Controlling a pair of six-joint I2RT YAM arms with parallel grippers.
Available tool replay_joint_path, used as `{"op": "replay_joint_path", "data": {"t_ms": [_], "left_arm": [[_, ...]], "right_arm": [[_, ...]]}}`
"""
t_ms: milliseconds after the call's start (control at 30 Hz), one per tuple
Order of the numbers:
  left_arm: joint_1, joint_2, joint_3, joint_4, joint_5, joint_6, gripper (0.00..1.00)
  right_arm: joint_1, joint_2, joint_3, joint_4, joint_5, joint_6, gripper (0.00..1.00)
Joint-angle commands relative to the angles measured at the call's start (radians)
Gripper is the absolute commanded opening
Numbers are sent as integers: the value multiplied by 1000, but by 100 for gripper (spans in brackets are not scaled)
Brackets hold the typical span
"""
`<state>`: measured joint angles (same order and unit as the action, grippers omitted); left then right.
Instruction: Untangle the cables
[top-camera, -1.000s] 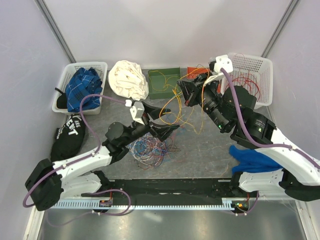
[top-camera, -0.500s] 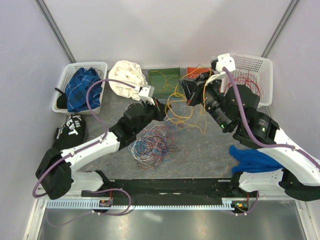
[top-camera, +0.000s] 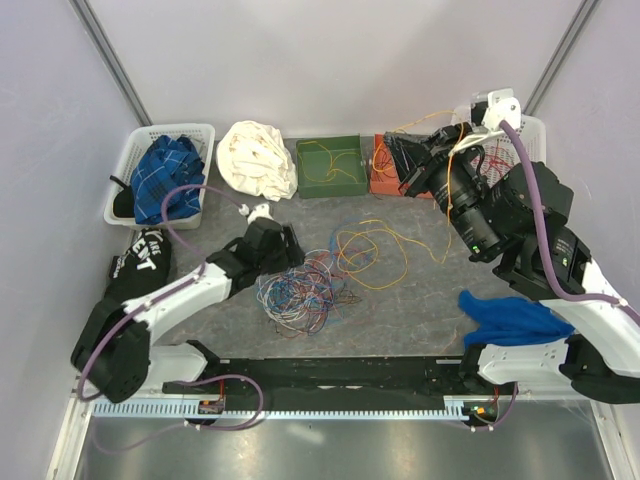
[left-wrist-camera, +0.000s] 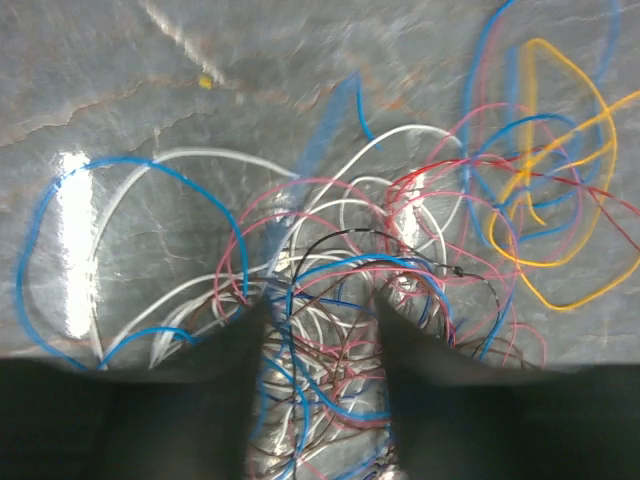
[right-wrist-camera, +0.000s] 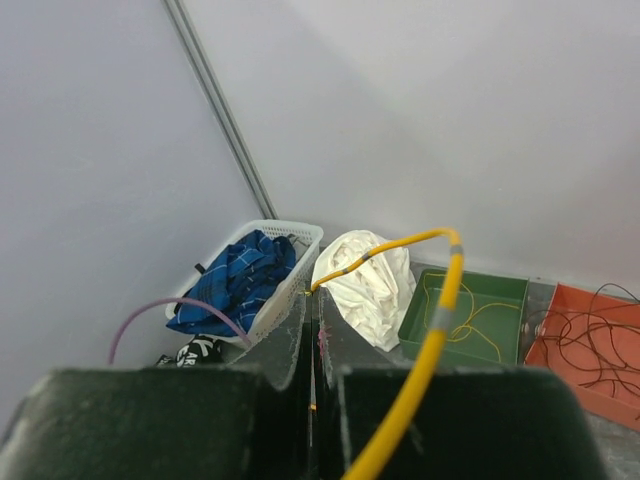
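Right wrist: right gripper (right-wrist-camera: 312, 302) clamps yellow cable (right-wrist-camera: 450, 275) arching upward (left gripper (left-wrist-camera: 320, 312) parted astride tangle (left-wrist-camera: 345, 262)).

Blue plaid cloth (top-camera: 165, 175) fills a white basket (top-camera: 178, 129) beside a crumpled white cloth (top-camera: 255, 158)

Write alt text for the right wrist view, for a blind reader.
The shut right gripper pinches one yellow cable that loops up and back past the camera. Beyond it stand a white basket with blue cloth, a bundled white cloth, a green tray and an orange tray holding wires.
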<state>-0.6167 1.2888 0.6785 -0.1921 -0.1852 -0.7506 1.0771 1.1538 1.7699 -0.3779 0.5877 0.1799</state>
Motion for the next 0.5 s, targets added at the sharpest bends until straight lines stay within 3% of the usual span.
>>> {"op": "replay_joint_path", "data": {"t_ms": [0, 67, 200, 333, 467], "left_arm": [[3, -222, 134, -46, -69, 46, 99], [2, -322, 115, 52, -56, 82, 100], [2, -546, 12, 411, 181, 213, 100], [-3, -566, -20, 630, 354, 201, 100], [-5, -513, -22, 785, 513, 85, 100]], "right_arm": [[0, 0, -19, -4, 32, -11, 0], [0, -3, -33, -4, 40, -7, 0], [0, 4, -82, -4, 60, 4, 0], [0, 27, -127, -7, 66, 27, 0], [-12, 56, -185, -7, 52, 75, 0]]}}
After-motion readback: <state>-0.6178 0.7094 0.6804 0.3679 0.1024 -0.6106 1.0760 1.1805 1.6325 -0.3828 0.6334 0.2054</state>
